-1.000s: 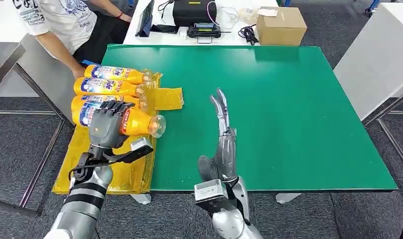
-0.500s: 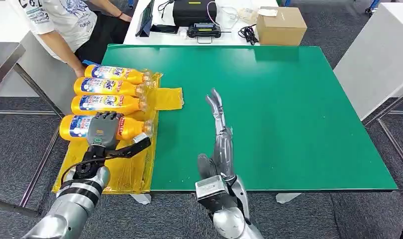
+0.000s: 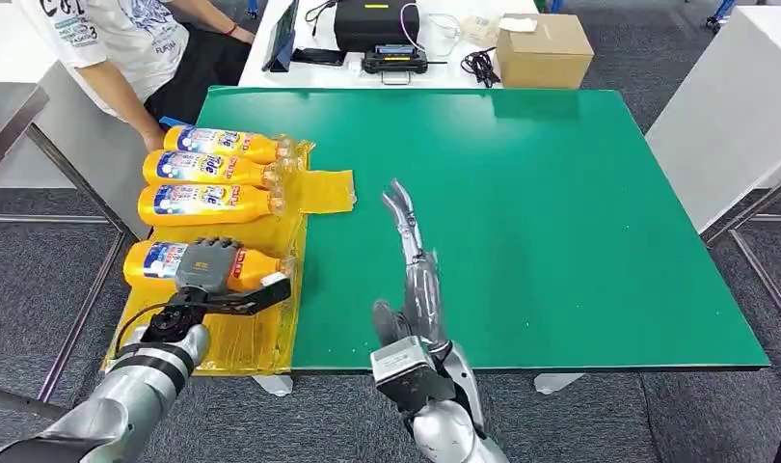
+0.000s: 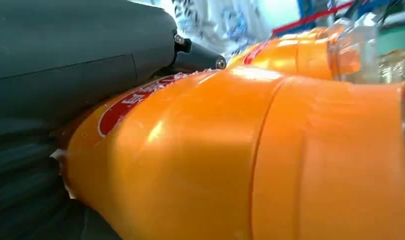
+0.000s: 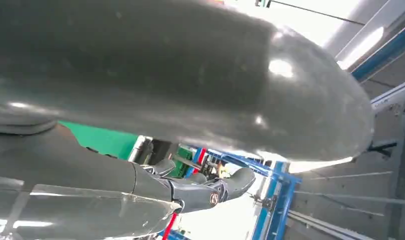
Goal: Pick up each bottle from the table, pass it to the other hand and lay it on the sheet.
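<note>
Several orange bottles with blue-and-white labels lie side by side on a yellow sheet (image 3: 237, 333) at the left edge of the green table (image 3: 560, 212). My left hand (image 3: 209, 266) grips the nearest bottle (image 3: 155, 262), which lies low on the sheet; up close the bottle's orange body (image 4: 240, 160) fills the left wrist view. Three more bottles (image 3: 213, 145) (image 3: 205, 170) (image 3: 203, 202) lie beyond it. My right hand (image 3: 414, 260) is over the green table, its fingers (image 3: 399, 201) stretched out straight and holding nothing.
A person in a white shirt (image 3: 117, 39) sits at the far left by the bottles. Behind the green table a white table carries a black case (image 3: 377, 21), cables and a cardboard box (image 3: 545, 48). A white cabinet (image 3: 724, 116) stands on the right.
My left hand has carried the bottle down and left, from above the third bottle to a spot on the sheet nearer me. My right hand has drifted slightly left and back.
</note>
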Action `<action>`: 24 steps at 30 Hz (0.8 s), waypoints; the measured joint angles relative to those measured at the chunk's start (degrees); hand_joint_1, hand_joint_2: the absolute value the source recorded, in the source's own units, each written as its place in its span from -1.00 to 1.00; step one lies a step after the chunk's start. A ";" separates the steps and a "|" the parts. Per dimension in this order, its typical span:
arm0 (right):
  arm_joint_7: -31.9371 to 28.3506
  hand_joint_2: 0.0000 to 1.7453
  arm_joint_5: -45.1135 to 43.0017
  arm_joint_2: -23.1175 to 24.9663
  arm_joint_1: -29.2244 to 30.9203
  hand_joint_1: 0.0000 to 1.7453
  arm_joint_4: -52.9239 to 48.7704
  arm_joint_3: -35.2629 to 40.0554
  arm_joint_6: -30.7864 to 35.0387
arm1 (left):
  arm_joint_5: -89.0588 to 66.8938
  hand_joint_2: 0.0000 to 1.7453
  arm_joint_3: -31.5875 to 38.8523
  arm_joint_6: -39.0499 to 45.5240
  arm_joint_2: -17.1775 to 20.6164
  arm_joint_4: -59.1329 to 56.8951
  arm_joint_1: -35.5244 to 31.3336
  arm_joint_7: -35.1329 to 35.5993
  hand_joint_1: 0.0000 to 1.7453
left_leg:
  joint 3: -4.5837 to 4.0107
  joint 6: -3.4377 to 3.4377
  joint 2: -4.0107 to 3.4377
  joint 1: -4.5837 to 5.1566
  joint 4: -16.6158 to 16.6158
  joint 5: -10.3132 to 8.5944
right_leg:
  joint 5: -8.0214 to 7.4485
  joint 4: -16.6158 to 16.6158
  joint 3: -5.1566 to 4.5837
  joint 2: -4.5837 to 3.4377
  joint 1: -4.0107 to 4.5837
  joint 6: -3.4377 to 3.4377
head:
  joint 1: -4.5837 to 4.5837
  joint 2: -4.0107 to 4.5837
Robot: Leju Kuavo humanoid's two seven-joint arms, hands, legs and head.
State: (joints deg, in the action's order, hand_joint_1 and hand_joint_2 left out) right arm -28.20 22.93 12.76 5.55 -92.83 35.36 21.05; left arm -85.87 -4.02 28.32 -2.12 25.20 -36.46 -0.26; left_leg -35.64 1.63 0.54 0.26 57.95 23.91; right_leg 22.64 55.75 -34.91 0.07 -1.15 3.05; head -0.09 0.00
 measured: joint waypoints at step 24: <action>-0.30 -1.00 -1.70 0.17 1.07 -1.00 5.46 -0.42 -1.77 | 43.48 -1.00 18.90 -42.78 -2.40 -0.65 -2.91 -22.88 -1.00 | 0.70 -0.02 0.34 -0.01 -0.03 -0.02 | 0.08 0.00 0.78 0.28 0.01 -0.08 | -0.02 0.00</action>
State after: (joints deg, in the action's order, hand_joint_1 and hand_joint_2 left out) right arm -28.50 21.22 12.94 6.61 -87.36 34.95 19.28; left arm -42.39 14.88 -14.45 -4.52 24.55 -39.37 -23.14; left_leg -34.94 1.62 0.88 0.25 57.92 23.88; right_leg 22.72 55.75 -34.13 0.35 -1.13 2.97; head -0.11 0.00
